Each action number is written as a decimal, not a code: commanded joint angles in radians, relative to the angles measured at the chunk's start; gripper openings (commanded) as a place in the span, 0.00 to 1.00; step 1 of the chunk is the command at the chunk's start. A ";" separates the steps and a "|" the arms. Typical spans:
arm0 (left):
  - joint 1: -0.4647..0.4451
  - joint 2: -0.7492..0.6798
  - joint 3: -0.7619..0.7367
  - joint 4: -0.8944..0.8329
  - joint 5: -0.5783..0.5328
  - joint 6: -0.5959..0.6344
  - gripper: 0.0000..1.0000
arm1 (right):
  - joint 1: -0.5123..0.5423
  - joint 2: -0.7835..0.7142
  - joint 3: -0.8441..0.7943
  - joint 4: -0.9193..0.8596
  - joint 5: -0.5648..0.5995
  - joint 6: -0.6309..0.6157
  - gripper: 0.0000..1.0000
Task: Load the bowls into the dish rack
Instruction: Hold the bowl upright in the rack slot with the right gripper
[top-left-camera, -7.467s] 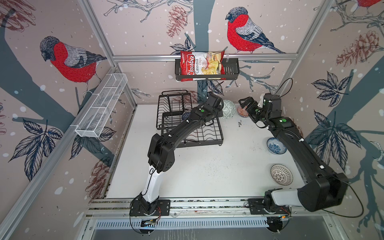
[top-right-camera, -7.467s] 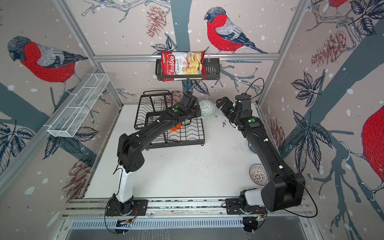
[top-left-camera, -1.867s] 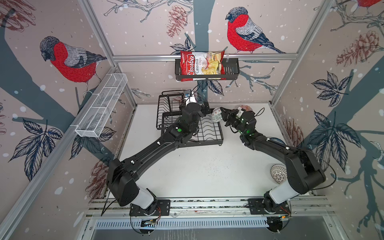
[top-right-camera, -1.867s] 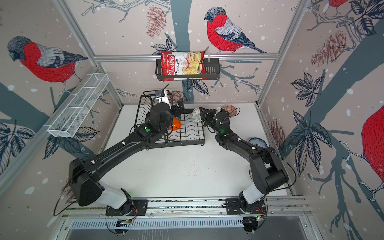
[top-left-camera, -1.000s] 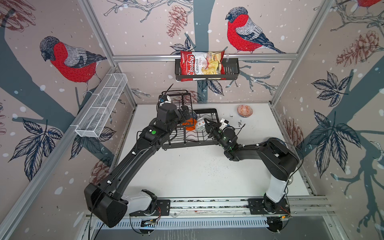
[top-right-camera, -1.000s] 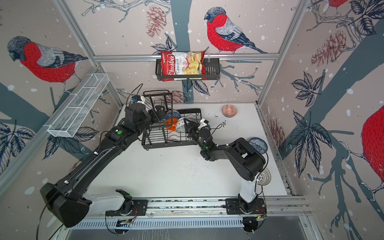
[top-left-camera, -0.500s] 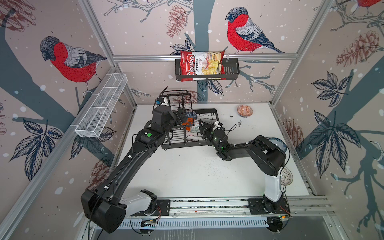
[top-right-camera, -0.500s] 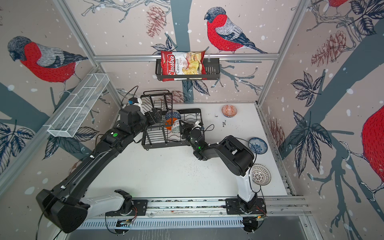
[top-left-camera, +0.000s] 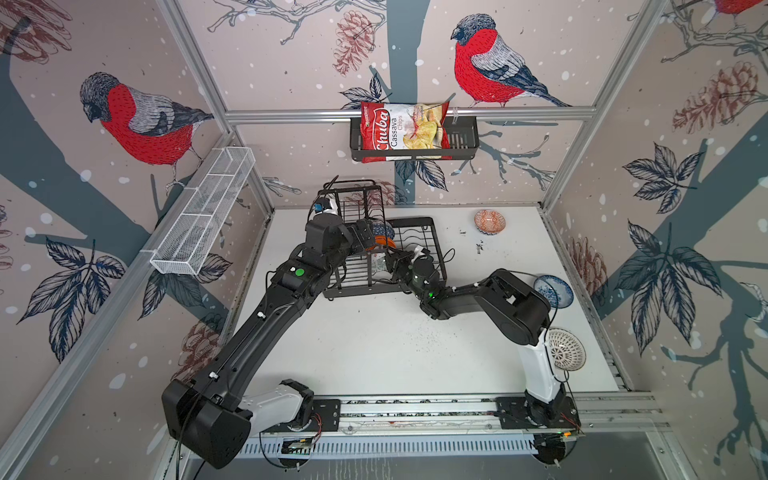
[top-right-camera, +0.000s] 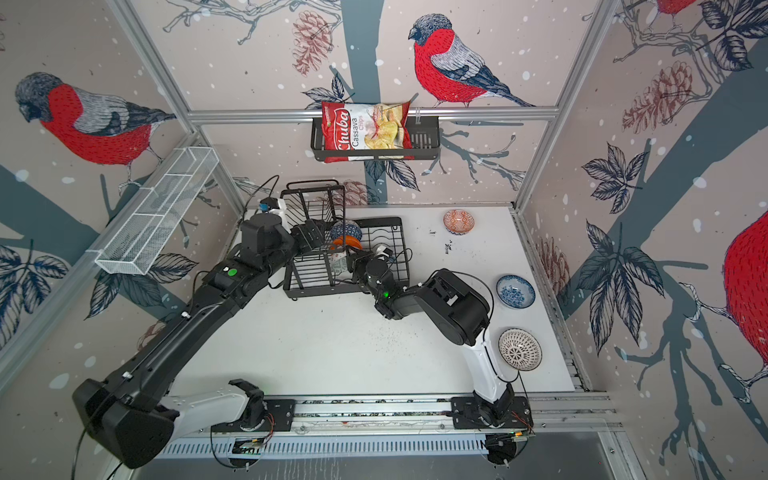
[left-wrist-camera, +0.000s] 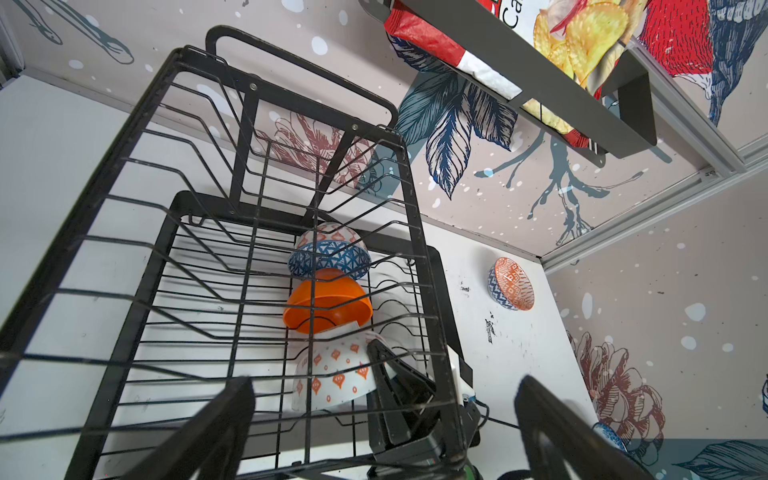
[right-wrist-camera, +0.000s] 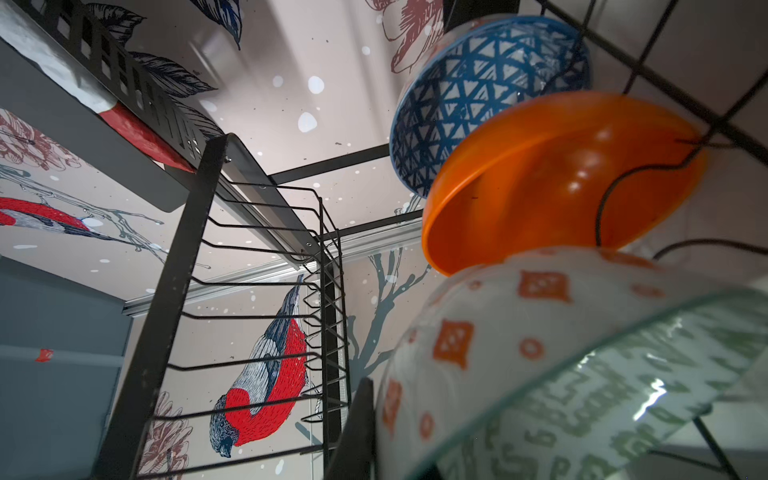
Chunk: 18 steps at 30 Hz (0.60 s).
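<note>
Here, the right gripper (top-left-camera: 390, 265) is clenched on the grey-green patterned bowl (left-wrist-camera: 332, 374) inside the dish rack (top-left-camera: 411, 219).
The bowl sits tilted in the lower tier, just beside the orange bowl (left-wrist-camera: 328, 299) and the dark-blue bowl (left-wrist-camera: 328, 259); the left gripper (top-left-camera: 365, 235) hangs released, jaws spread, close to the rack.

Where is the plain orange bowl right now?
In both top views the orange bowl sits in the dish rack, back left of centre, between the blue-patterned bowl behind it and the grey-green bowl in front.
</note>
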 joint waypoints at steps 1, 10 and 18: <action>0.002 0.003 -0.012 -0.008 0.022 -0.015 0.98 | 0.005 0.022 0.023 0.041 -0.014 0.029 0.00; 0.002 -0.008 -0.017 -0.012 0.017 0.002 0.98 | 0.007 0.083 0.079 0.053 -0.022 0.039 0.00; 0.002 -0.011 -0.022 -0.015 0.014 0.006 0.98 | 0.009 0.113 0.102 0.049 -0.023 0.052 0.00</action>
